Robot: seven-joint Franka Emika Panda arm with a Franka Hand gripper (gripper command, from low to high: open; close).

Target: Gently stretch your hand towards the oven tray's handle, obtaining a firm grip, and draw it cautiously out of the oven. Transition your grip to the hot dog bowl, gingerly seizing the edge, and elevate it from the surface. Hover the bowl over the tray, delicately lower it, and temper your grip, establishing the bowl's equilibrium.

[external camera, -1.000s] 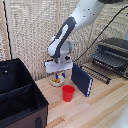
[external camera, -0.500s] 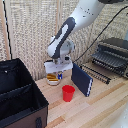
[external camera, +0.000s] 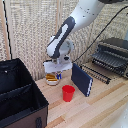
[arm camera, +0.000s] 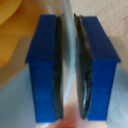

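Note:
The hot dog bowl [external camera: 51,78], small and white with yellow-orange food, is low at the table surface at the exterior view's left-centre. My gripper [external camera: 55,74] is directly over it. In the wrist view my gripper [arm camera: 70,70] is shut on the bowl's thin white rim [arm camera: 69,20], with the blue finger pads [arm camera: 45,65] pressed on both sides and the yellow food [arm camera: 15,25] beside them. The oven [external camera: 114,52] stands at the exterior view's right. Its dark wire tray [external camera: 99,71] sticks out in front of it, apart from the bowl.
A red cup [external camera: 68,93] stands just in front of the bowl. An upright dark blue book [external camera: 81,79] lies between the bowl and the tray. A large black fabric bin [external camera: 17,97] fills the exterior view's left. A cable runs behind the oven.
The gripper has closed at the bowl. The cup, book, tray and oven have not moved.

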